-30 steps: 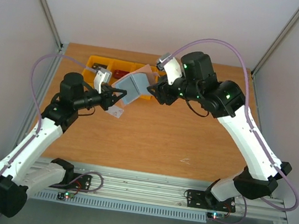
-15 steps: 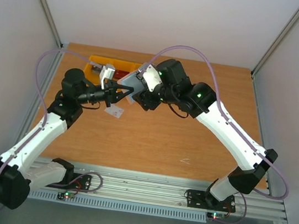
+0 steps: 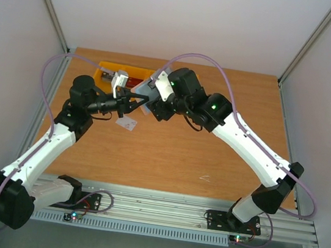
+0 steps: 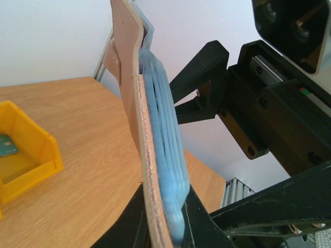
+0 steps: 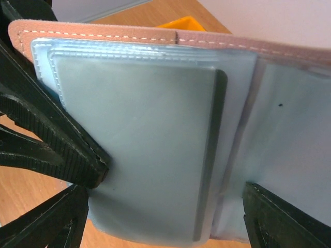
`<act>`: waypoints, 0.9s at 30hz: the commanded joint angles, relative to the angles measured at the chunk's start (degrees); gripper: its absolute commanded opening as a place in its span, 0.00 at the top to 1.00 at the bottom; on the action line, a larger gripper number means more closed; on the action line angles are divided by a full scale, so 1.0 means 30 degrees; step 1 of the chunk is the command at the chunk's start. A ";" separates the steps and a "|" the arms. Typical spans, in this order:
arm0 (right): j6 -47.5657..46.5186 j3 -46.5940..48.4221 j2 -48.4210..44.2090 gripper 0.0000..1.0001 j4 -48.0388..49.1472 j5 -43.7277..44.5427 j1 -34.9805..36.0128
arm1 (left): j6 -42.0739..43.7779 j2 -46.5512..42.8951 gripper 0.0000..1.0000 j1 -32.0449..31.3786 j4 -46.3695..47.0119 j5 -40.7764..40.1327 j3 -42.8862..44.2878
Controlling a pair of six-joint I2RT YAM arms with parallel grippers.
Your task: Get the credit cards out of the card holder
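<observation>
My left gripper (image 3: 136, 102) is shut on the lower edge of the card holder (image 3: 151, 92) and holds it up off the table. In the left wrist view the card holder (image 4: 133, 103) stands edge-on between my fingertips (image 4: 166, 230), pinkish outside, blue sleeves inside. My right gripper (image 3: 156, 105) is right against the holder's open face. In the right wrist view the blue-grey sleeves (image 5: 139, 139) fill the frame, with a dark strip (image 5: 212, 155) inside one sleeve. My right gripper (image 5: 165, 227) is open, its fingers apart at the holder's lower edge. One pale credit card (image 3: 128, 123) lies on the table.
An orange bin (image 3: 119, 70) stands at the back left of the table, behind both grippers. In the left wrist view the orange bin (image 4: 26, 155) holds a small teal card (image 4: 6, 145). The left gripper's ribbed finger (image 5: 51, 134) pinches the sleeves' left side.
My right arm has swung left and brought its gripper up to the holder, its jaws spreading wider. The left gripper has shifted slightly towards the back, still holding the holder.
</observation>
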 commanded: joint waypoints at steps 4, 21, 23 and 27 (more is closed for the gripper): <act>-0.0501 -0.1367 -0.0077 0.02 0.2139 0.2003 -0.0289 | -0.0232 -0.1250 1.00 -0.0833 0.3310 0.3655 0.0244; 0.1515 -0.2988 -0.1742 0.68 0.3083 -0.0894 -0.0289 | -0.0412 -0.2570 1.00 -0.2226 0.4417 0.3360 -0.0993; 0.1639 -0.2965 -0.1902 0.74 0.3007 -0.1763 -0.0289 | -0.0251 -0.2572 1.00 -0.2454 0.4545 0.3269 -0.1048; 0.1901 -0.2756 -0.2092 0.98 0.2644 -0.2385 -0.0304 | -0.0130 -0.2772 1.00 -0.2619 0.4647 0.3092 -0.1186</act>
